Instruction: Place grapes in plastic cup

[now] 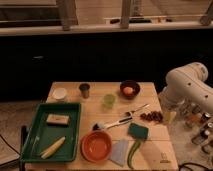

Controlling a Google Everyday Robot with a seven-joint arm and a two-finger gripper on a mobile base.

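A bunch of dark red grapes (151, 116) lies on the wooden table (100, 117) near its right edge. A green translucent plastic cup (109, 100) stands upright at the table's middle back, apart from the grapes. My white arm (186, 87) reaches in from the right. My gripper (168, 117) hangs well above the table's right edge, just right of the grapes.
A metal cup (84, 90), a white cup (59, 93) and a dark bowl (129, 89) with an orange item stand at the back. A green tray (35, 137) is at the left. An orange plate (96, 145), brush (117, 121), green sponge (137, 131), grey cloth (119, 152) and green pepper (132, 153) lie in front.
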